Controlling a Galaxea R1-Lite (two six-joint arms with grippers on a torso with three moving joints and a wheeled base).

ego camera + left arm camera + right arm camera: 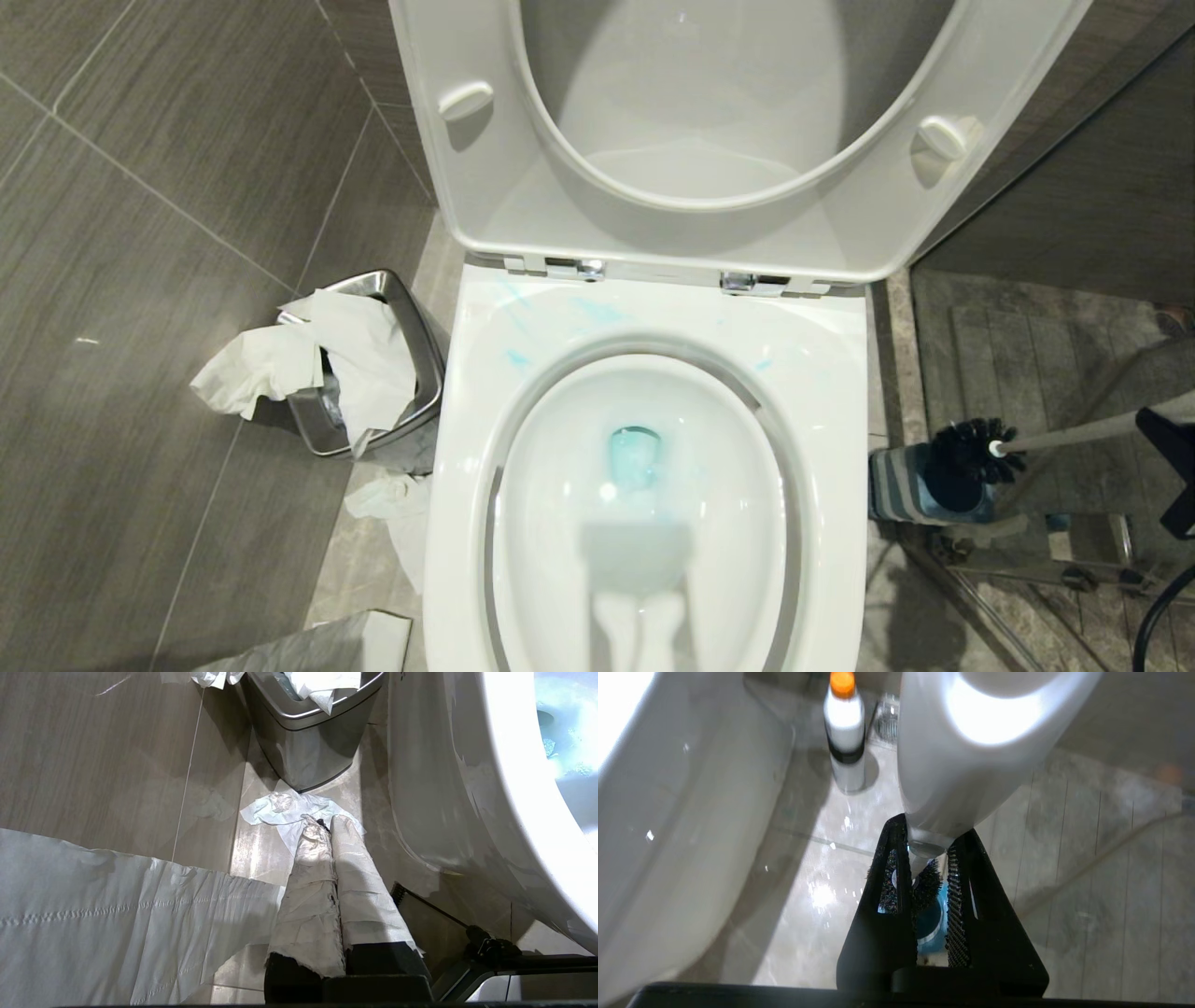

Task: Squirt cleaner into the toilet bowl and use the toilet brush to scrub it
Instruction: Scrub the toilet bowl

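Far left in the head view: a steel bin (pixel 411 392) stuffed with crumpled paper, more paper on the floor beside it. No part in the coming move.

Low beside the bowl's outer wall, over that paper: the left gripper (pixel 324 823), paper-wrapped, clenched on nothing, parked.

Centre: the toilet bowl (pixel 653 308), seat and lid tipped up, opening bare. Cleaner (pixel 635 457) already in, as faint turquoise smears on the back rim and a blue tint in the water at the drain. Judged from that: squirting done, scrubbing not yet begun.

Right of the bowl, on the floor: the toilet brush (pixel 971 453), dark bristle head just above the blue-grey holder (pixel 901 485), whether clear of it or touching cannot be told. Long axis nearly level across the head view, head towards the bowl, white handle running off to the right.

Far right: the right gripper (pixel 930 833), grasping that handle close below its broad flattened end, bristles showing beyond between the fingers.

So: bowl to the left of both brush and gripper, bristle end leading, right arm plainly the nearer. Likely calls for a lift clear of the holder, a carry left over the rim, then a tilt head-down into the blue water.
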